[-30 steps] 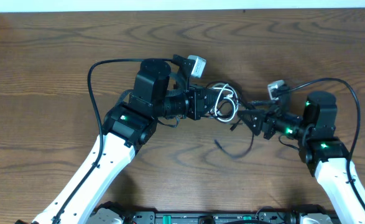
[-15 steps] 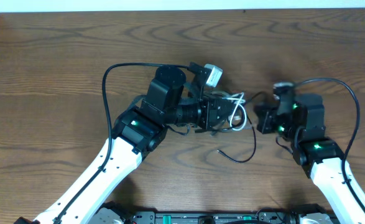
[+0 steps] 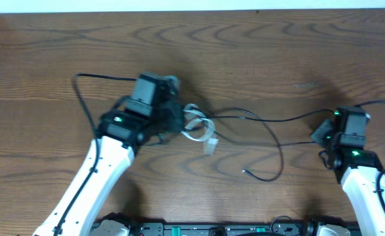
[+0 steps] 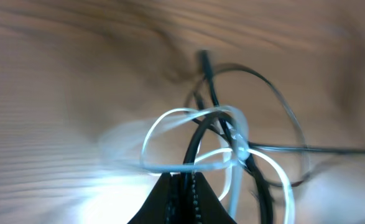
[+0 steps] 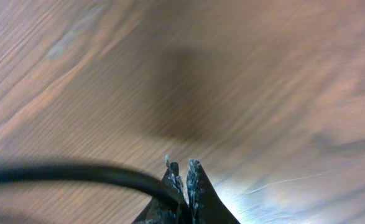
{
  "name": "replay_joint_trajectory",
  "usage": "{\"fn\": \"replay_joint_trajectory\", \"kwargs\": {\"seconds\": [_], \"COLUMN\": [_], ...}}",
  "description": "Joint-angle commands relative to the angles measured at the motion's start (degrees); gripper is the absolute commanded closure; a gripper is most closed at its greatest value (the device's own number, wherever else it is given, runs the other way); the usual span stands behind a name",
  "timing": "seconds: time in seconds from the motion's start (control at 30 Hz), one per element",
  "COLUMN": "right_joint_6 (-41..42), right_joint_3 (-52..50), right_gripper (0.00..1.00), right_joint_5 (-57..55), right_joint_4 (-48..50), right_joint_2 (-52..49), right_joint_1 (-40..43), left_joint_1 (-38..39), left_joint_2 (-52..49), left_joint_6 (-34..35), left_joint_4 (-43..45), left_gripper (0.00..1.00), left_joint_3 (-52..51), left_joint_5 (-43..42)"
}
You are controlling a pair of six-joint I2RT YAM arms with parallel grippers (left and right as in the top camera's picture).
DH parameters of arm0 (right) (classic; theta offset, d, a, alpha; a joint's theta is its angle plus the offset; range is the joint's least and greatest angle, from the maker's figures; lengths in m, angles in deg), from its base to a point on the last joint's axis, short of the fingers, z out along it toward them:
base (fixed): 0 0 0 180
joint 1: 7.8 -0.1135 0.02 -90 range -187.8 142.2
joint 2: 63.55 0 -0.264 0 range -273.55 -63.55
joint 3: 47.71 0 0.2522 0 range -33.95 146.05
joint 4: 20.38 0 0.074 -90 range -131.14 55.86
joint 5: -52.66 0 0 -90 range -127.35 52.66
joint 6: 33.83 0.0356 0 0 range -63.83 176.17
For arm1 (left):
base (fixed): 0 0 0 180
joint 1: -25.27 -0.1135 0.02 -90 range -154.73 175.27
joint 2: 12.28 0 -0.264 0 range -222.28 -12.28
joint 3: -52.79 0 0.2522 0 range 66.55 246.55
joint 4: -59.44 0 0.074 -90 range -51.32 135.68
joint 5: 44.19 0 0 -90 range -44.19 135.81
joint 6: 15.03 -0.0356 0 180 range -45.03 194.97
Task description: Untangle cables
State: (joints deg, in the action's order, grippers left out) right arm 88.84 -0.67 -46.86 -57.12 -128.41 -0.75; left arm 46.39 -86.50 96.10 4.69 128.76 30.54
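Observation:
The cables lie mid-table: a white cable (image 3: 202,128) coiled in small loops and thin black cables (image 3: 271,120) running out of it. My left gripper (image 3: 181,121) sits at the left of the knot. In the left wrist view it (image 4: 185,179) is shut on a black cable (image 4: 198,140) that passes through the white loops (image 4: 170,118). My right gripper (image 3: 317,133) is far to the right, shut on a black cable (image 5: 76,174) that leaves its jaws (image 5: 182,167) leftward. One black strand stretches between the two grippers. A loose black end (image 3: 246,172) curls toward the front.
The wooden table (image 3: 48,52) ends at a white strip along the far edge. A thick black arm cable (image 3: 81,85) arches beside the left arm, and another (image 3: 376,103) runs off right behind the right arm.
The arms have pulled apart, left going left and right going right. The right gripper has shut on a black cable, which now stretches out of the knot. The white loops moved left.

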Motion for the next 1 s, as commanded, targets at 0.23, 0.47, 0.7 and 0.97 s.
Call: {"fn": "replay_joint_trajectory", "kwargs": {"seconds": [0.23, 0.47, 0.7, 0.97], "right_joint_6": [-3.15, -3.69, -13.60, -22.36], "right_joint_3": [0.63, 0.63, 0.63, 0.63], "right_gripper": [0.99, 0.99, 0.99, 0.94], "right_joint_5": [-2.05, 10.91, 43.41, 56.61], "right_joint_4": [-0.46, 2.25, 17.07, 21.53], "right_joint_2": [0.02, 0.02, 0.02, 0.02], "right_joint_1": [15.21, 21.51, 16.98, 4.50], "left_joint_1": [-18.78, -24.26, -15.65, -1.75], "left_joint_2": [0.50, 0.50, 0.48, 0.48], "left_joint_6": [-1.33, 2.69, -0.98, -9.38], "left_joint_4": [0.33, 1.99, 17.62, 20.90], "left_gripper": [0.93, 0.92, 0.93, 0.93], "left_joint_3": [0.44, 0.44, 0.37, 0.37], "left_joint_5": [11.89, -2.05, -36.63, -38.05]}}
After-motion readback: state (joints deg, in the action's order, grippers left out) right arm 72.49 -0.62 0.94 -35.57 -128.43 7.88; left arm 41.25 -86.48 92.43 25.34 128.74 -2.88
